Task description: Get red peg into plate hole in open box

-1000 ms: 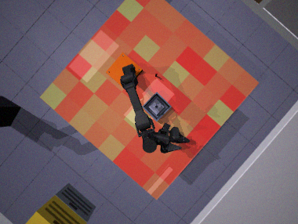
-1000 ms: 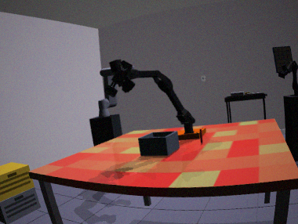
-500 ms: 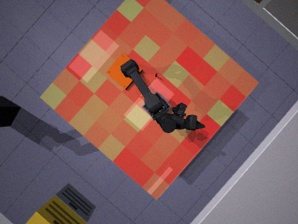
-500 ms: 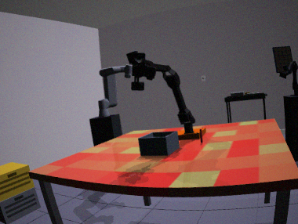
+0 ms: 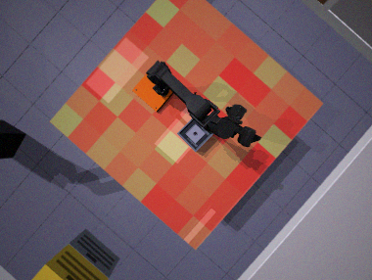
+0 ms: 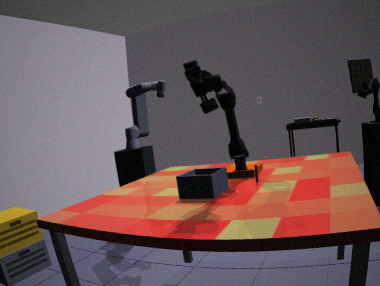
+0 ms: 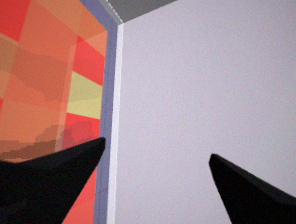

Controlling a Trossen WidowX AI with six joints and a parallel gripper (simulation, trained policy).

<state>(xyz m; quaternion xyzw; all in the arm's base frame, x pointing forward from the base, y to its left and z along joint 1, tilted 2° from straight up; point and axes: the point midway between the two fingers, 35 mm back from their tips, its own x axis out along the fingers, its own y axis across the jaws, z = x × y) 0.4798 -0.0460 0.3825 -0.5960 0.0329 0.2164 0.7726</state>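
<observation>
Table inspection: peg upright outside the box, hand released

We find a grey room with a pale wall (image 5: 327,206) (image 6: 60,100) (image 7: 210,90) on the left and a tiled floor (image 5: 44,44) (image 6: 150,270) below. The table (image 5: 181,201) (image 6: 200,220) (image 7: 40,75) carries red, orange and yellow-green squares; its near edge is dark. The black arm (image 5: 181,90) (image 6: 231,125) rises from an orange base (image 5: 145,94) (image 6: 257,167) towards the far side. Its gripper (image 5: 251,125) (image 6: 196,88) (image 7: 157,150) hangs well above the table, fingers spread, nothing between them. We note the open box (image 5: 182,138) (image 6: 195,187) nearer than the base, well inside the edges, with broad margins left, right and near. Its holed plate (image 5: 190,131) lies inside. The peg (image 6: 257,174) stands on the table, just beside the base, right of the box; it looks dark.
</observation>
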